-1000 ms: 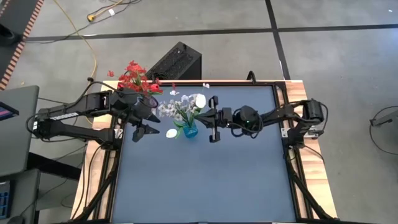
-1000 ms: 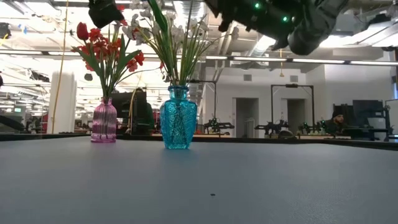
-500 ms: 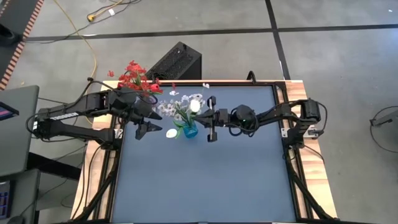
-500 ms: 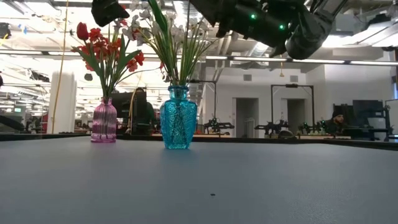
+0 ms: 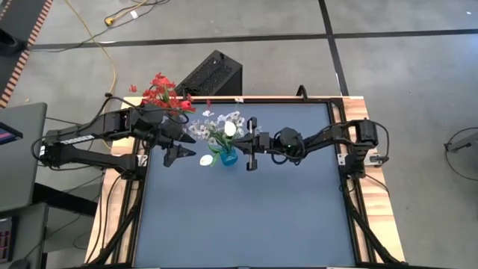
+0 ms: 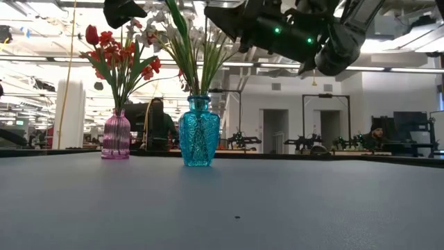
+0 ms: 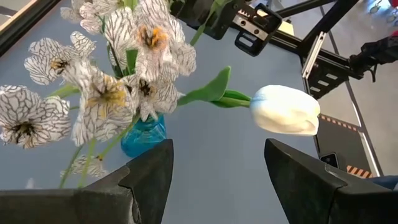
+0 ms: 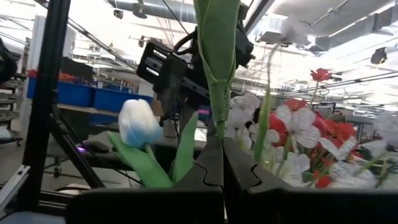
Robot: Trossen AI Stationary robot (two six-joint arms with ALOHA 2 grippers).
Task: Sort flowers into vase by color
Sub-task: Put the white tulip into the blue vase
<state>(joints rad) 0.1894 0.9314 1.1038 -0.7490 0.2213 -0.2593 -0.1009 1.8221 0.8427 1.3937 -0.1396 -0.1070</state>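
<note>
Green stem pinched in my right gripper (image 8: 217,163), jaws pressed together on the white tulip (image 8: 135,123) | tulip head above the blue vase (image 6: 198,139) of white flowers (image 5: 216,127) | my left gripper (image 5: 179,148) spread wide, empty, beside them | red flowers (image 6: 116,59) in pink vase (image 6: 115,136)

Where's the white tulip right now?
From above, the white tulip sits just above the blue vase, between both grippers, near the table's far edge.
</note>
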